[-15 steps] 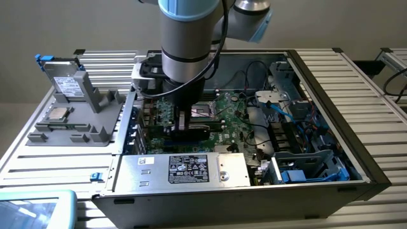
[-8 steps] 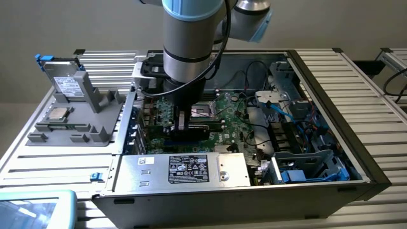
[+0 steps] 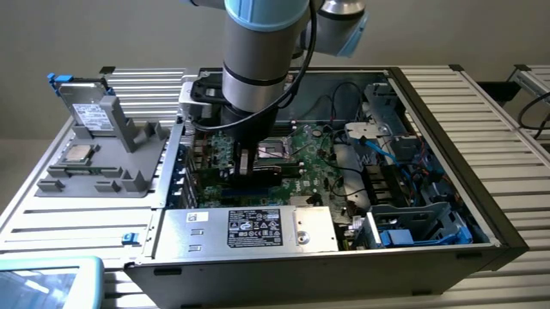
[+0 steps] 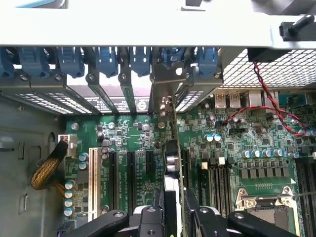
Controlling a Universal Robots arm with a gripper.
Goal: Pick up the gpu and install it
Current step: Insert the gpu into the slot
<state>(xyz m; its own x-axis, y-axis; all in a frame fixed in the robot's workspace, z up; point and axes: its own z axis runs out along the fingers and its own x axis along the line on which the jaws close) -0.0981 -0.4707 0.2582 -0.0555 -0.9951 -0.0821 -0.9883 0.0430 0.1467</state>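
Note:
In the wrist view the gpu (image 4: pixel 173 163) stands edge-on between my fingers (image 4: pixel 159 210), a thin green board with a dark body. Its silver end bracket (image 4: pixel 162 86) reaches up to the rear slot openings of the case. The card sits over the motherboard (image 4: pixel 123 133), just beside the black expansion slots (image 4: pixel 131 173). My gripper (image 4: pixel 175 210) is shut on the gpu. In the exterior view the gripper (image 3: pixel 247 164) is deep inside the open computer case (image 3: pixel 447 212), low over the board next to the CPU socket (image 3: pixel 277 149). I cannot tell whether the card's edge is fully down in its slot.
Blue retention clips (image 4: pixel 106 59) line the rear wall. A red-black cable (image 4: pixel 261 94) runs near the rear ports. The power supply (image 3: pixel 249 228) sits at the case rear. A grey holder (image 3: pixel 112 161) outside the case carries a drive (image 3: pixel 90 109), a processor (image 3: pixel 77 152) and a memory stick (image 3: pixel 82 170).

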